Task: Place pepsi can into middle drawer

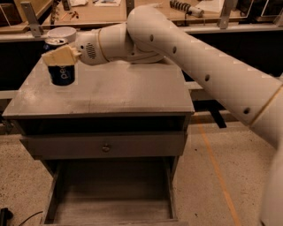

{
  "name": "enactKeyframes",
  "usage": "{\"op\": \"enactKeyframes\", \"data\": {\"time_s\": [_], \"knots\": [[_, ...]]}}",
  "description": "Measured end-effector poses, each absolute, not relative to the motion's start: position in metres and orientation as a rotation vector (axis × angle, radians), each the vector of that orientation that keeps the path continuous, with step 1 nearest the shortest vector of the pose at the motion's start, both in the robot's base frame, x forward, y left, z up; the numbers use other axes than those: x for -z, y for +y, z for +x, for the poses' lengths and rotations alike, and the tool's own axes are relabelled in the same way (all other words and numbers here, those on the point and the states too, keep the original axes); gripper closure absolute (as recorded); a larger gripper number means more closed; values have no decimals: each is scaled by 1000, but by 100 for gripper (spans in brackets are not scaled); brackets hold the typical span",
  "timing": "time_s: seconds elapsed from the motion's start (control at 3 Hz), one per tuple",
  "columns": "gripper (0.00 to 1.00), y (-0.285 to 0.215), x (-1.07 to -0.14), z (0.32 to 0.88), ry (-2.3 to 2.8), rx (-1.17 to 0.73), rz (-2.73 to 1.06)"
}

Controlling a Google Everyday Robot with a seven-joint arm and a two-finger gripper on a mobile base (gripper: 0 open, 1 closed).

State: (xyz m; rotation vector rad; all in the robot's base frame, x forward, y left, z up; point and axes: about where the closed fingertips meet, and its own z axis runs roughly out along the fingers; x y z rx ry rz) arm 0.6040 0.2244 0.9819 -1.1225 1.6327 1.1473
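The pepsi can (62, 73), dark blue with white lettering and a silver top, is over the back left of the grey cabinet top (124, 92). My gripper (59, 55) reaches in from the right, and its beige fingers (56, 56) are closed around the can's upper part. The can's base is at or just above the surface; I cannot tell which. The middle drawer (52, 194) stands pulled out at the bottom of the view, below the cabinet front, and its flat grey floor is bare.
A closed drawer front with a small round knob (106, 147) sits above the open drawer. A white bowl (62, 33) stands just behind the can. A wooden bench with tools (185, 8) runs along the back. My white arm (212, 66) spans the right side.
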Motion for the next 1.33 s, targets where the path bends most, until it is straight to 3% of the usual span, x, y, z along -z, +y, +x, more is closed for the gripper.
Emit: {"op": "enactKeyframes", "data": {"time_s": [0.33, 1.0, 1.33], "knots": [[100, 232, -991, 546, 1645, -1196, -1035], [100, 241, -909, 443, 1808, -1216, -1000], [100, 242, -877, 424, 1861, -1214, -1029]]}}
